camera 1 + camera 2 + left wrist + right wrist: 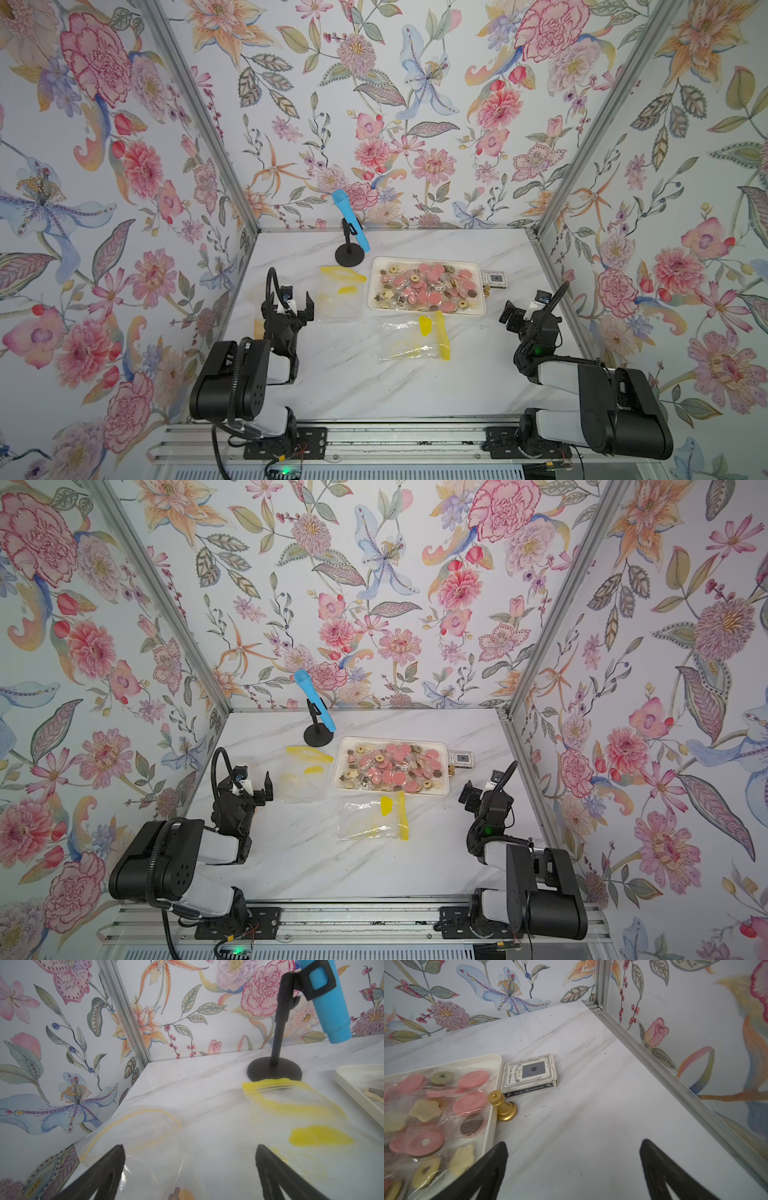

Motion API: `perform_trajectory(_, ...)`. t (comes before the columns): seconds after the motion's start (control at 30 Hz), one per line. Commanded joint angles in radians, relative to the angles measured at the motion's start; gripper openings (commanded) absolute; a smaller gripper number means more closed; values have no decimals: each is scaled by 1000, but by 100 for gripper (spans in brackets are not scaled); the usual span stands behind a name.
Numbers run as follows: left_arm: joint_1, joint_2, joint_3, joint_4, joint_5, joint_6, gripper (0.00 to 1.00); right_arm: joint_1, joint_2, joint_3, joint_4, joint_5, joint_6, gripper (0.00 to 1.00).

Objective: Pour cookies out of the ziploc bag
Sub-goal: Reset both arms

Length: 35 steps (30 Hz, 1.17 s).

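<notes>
though near bags (411,340), cookies (428,286) in tray (475,267)

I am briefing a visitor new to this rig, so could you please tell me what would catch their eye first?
The bold floral wallpaper on all three walls comes first. Next, mid-table, the white tray filled with pink, brown and beige cookies, with a blue microphone on a black stand behind it. A yellow-zipped left ziploc bag lies flat beside the tray, a near ziploc bag in front of it.
</notes>
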Motion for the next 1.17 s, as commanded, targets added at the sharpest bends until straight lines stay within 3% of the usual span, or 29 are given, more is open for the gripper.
perform_trajectory(0.0,0,-1,-7,129,-4,6,100,47,105,-20,282,-12,-98,98)
perform_trajectory(0.07,-2,7,-2,130,-17,8,100,90,205,-12,398,-11,-160,98)
perform_trajectory(0.13,-19,10,7,124,-70,11,100,117,161,62,182,21,-164,100)
perform_trajectory(0.17,-25,7,8,116,-90,16,100,82,179,55,219,-33,-151,100)
perform_trajectory(0.23,-44,10,4,133,-151,21,100,83,175,56,213,-13,-146,100)
perform_trajectory(1.13,-45,10,10,119,-132,30,100,70,176,63,205,-83,-153,100)
